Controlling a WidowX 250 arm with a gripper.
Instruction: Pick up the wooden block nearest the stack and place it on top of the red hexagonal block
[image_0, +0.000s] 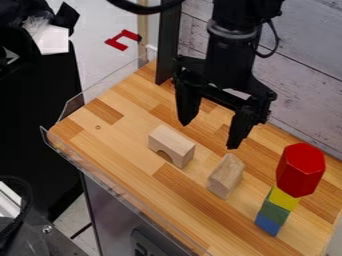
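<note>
While your jaws stand apart and grasp nothing, two bare wooden blocks lie just below them in the frame

Left of centre, the arched block (172, 146) is below and slightly left of your gripper (208, 136), its long axis running from upper left to lower right. That is roughly the line along which your fingers are spread, so they don't straddle its narrow width.

Next, right of centre, the wedge-like block (226, 176) lies below and slightly right of the gripper, near the arched block but not touching it. Its long axis slants from upper right to lower left, across your finger spread.

Farther over, at lower right, you have the stack: blue block (269, 223) lowest, then green block (274, 206), yellow block (284, 198) and red hexagonal block (300, 169) on top.
</note>
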